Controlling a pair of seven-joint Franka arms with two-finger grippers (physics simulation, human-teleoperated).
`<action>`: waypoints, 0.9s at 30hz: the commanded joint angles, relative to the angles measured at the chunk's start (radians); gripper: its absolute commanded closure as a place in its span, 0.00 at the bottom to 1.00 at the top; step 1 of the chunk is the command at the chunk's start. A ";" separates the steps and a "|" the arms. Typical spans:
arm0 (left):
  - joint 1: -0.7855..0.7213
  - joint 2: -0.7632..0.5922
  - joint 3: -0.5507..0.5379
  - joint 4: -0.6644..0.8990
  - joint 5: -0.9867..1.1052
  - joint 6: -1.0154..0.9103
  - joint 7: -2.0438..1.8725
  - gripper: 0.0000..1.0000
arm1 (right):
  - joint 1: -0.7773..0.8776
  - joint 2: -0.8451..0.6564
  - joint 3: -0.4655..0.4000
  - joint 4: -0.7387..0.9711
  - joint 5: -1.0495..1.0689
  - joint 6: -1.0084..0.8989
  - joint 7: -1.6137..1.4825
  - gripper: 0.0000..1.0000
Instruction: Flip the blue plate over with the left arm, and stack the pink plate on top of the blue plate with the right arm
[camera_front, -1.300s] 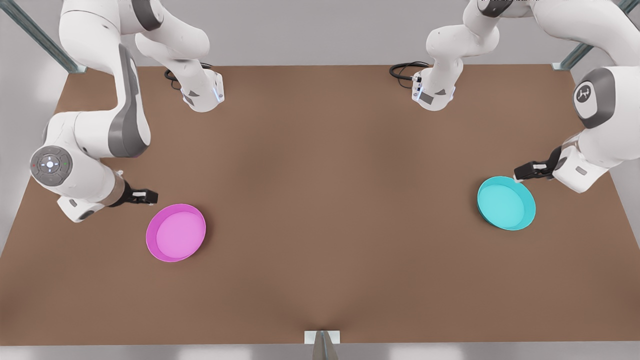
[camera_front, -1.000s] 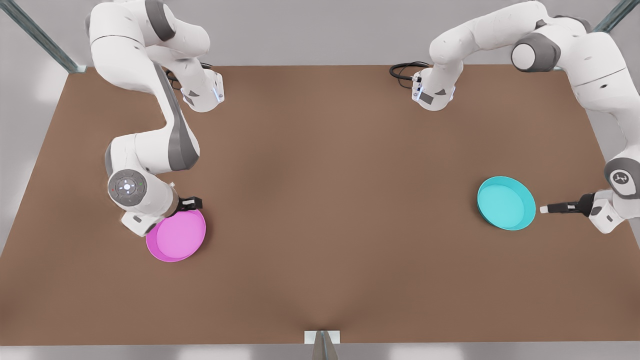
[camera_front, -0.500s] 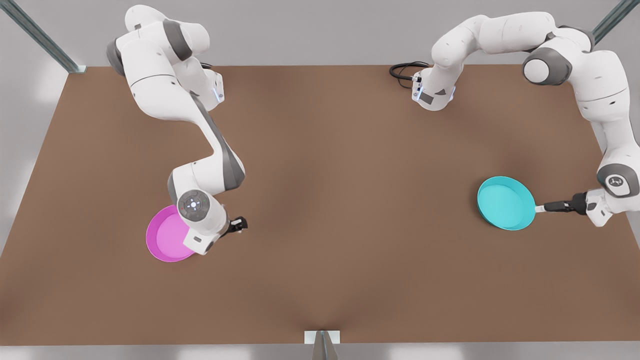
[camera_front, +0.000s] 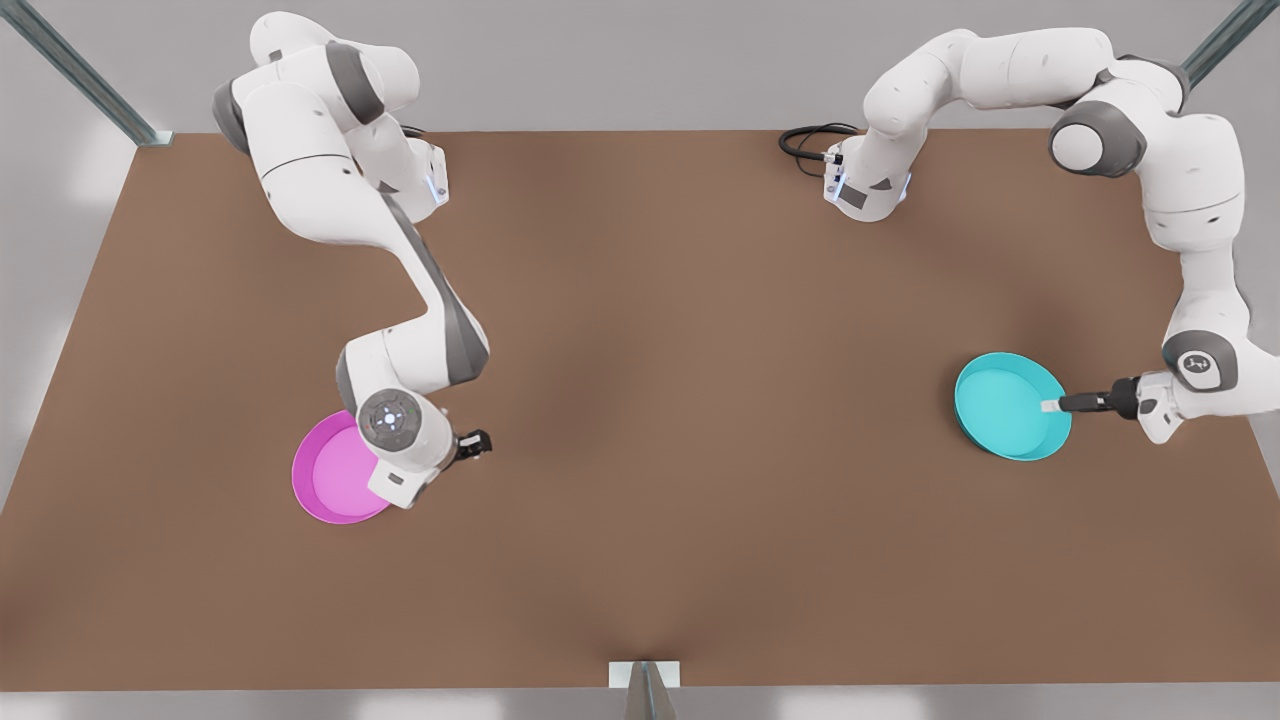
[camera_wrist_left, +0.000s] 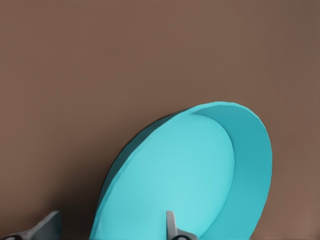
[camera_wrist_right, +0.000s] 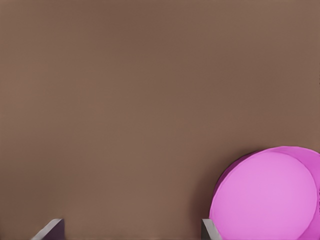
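Front view: a broad brown table (camera_front: 660, 400) fills the scene, backed by a plain grey wall, with slanted metal struts at both upper corners and a small metal bracket (camera_front: 645, 676) at the near edge. The blue plate (camera_front: 1010, 405) sits rim-up toward the front view's right, the pink plate (camera_front: 335, 480) rim-up toward its left, the two well apart. The left gripper (camera_front: 1050, 405) reaches in low over the blue plate's rim; in the left wrist view its fingers (camera_wrist_left: 172, 227) stand wide apart, one inside the dish (camera_wrist_left: 190, 180) and one outside it, their bases cut off by the frame. The right gripper (camera_front: 475, 443) hovers just beside the pink plate, with the right arm's wrist hiding part of that plate. Its fingertips (camera_wrist_right: 209, 231) are spread wide, with the pink dish (camera_wrist_right: 265, 197) off to one side.
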 joint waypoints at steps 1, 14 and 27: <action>-0.001 0.000 0.000 0.000 -0.033 0.000 0.000 0.00 | 0.000 0.000 0.000 0.000 0.000 0.000 -0.002 0.00; -0.001 0.000 -0.002 0.003 -0.033 0.021 0.000 0.43 | 0.009 0.002 0.000 -0.003 0.001 -0.034 0.005 0.00; -0.001 0.001 0.000 0.003 -0.033 0.032 -0.002 0.58 | -0.090 -0.072 0.023 0.046 0.195 -0.153 0.018 0.00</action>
